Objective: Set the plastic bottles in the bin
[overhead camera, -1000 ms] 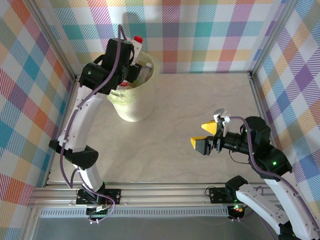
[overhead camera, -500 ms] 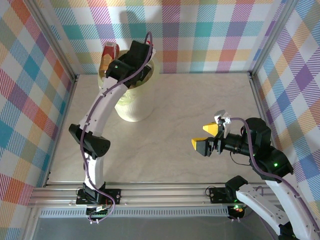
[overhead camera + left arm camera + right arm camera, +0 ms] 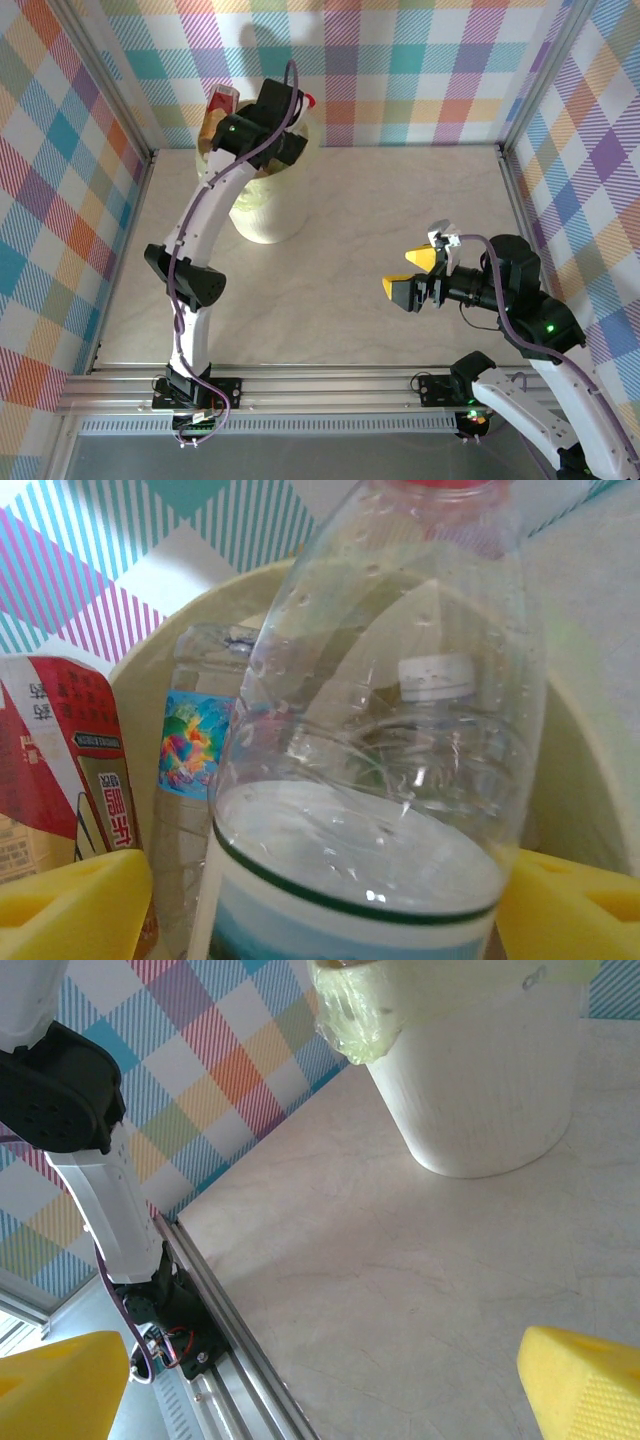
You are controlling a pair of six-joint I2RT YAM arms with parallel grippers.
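Overhead, we see the left arm stretched to the far left corner, where the left gripper [image 3: 320, 912] hangs over the bin [image 3: 268, 205]. Its yellow fingers [image 3: 70, 905] stand spread on either side of a clear bottle [image 3: 390, 730] with a red cap. A gap shows between one finger and the bottle's wall; on the other side we cannot tell whether finger and bottle touch. Behind it, within the pale-yellow rim, we make out a blue-labelled bottle [image 3: 195, 750] and a white-capped bottle [image 3: 435, 678], with a red-and-white carton [image 3: 75, 750] at the rim's left edge. The right gripper [image 3: 410, 272] hovers above the table [image 3: 400, 200], well apart from the bin, jaws wide and holding nothing.
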